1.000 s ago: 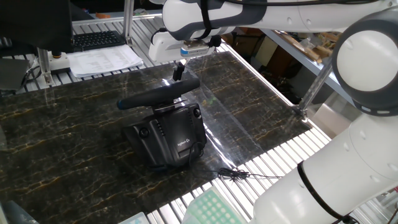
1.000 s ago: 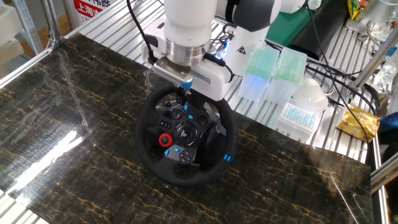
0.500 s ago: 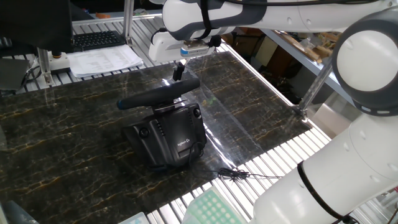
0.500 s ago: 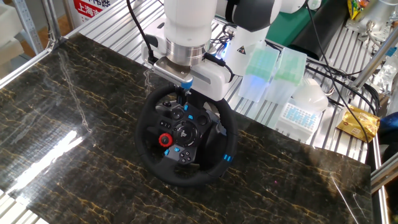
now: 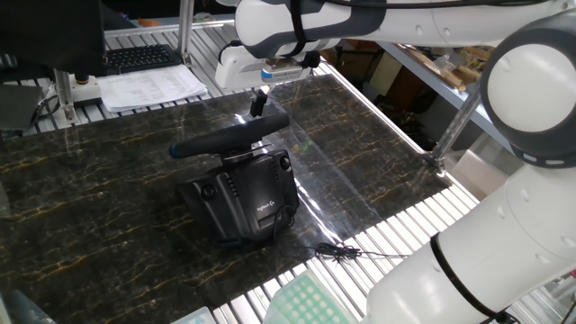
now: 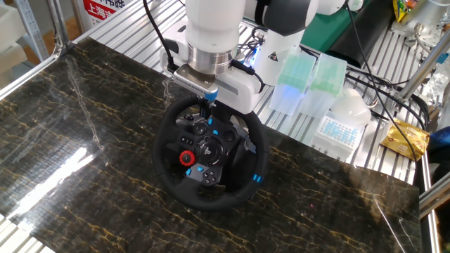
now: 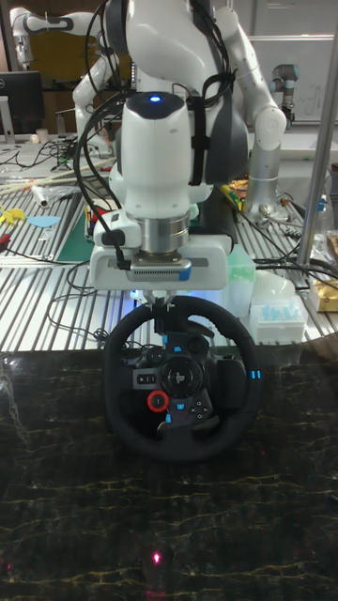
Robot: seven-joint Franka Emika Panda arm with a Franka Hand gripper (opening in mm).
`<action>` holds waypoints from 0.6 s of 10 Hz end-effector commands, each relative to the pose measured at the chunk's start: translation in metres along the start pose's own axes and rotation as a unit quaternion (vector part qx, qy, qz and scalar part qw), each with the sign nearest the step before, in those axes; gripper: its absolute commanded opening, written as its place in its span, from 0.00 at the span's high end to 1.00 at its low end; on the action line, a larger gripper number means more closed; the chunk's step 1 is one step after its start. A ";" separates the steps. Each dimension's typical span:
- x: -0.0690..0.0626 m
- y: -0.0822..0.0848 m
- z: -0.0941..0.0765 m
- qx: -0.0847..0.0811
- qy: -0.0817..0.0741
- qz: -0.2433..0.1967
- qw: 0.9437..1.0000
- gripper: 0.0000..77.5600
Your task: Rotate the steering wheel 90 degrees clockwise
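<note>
Item: steering wheel (image 6: 208, 152), black, thin dark rim, on a boxy black base (image 5: 243, 193) with a small white logo. Location: standing on the dark marbled bench (image 6: 84, 140), roughly mid-surface, rim face tilted up toward the tall fixed camera.

Item: claw (image 6: 206, 109). Position: at the top of the rim, directly under the arm's white wrist flange. I read the fingers (image 5: 258, 101) as being at the rim's top edge, but no view shows the contact cleanly, so I cannot tell whether the claw has a hold.

Change over the last second: none that I can find. Claw, wrist and wheel sit in the same places in both fixed views; the red dial (image 7: 158, 402) is lower left of the hub and the blue marks (image 7: 253, 376) sit on the rim's right side, as before.

Meaning for the task: I judge the rotation already made. The arm appears paused at the grasp point, whether holding the rim or not, with the turn already made. The full quarter turn clockwise appears to be done.

Other stock: clear pipette-tip boxes (image 6: 309, 84) on the slatted frame behind the bench; black keyboard (image 5: 139, 58) and papers (image 5: 153, 86) at the far corner.
</note>
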State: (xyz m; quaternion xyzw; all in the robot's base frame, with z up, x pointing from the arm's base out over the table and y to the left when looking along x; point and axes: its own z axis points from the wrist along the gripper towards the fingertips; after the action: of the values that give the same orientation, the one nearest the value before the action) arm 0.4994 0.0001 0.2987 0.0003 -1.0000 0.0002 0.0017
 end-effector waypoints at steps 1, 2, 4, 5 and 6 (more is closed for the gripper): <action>0.000 0.000 0.000 -0.026 0.037 0.012 0.999 1.00; 0.000 0.000 0.000 -0.015 0.036 0.007 0.999 1.00; 0.000 0.000 0.000 -0.016 0.037 0.007 0.999 1.00; 0.000 0.000 0.000 -0.016 0.037 0.007 0.999 1.00; 0.000 0.000 0.000 -0.016 0.037 0.007 0.999 1.00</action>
State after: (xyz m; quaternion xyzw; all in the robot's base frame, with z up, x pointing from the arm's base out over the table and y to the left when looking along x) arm 0.4992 0.0001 0.2976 -0.0063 -0.9991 -0.0159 0.0398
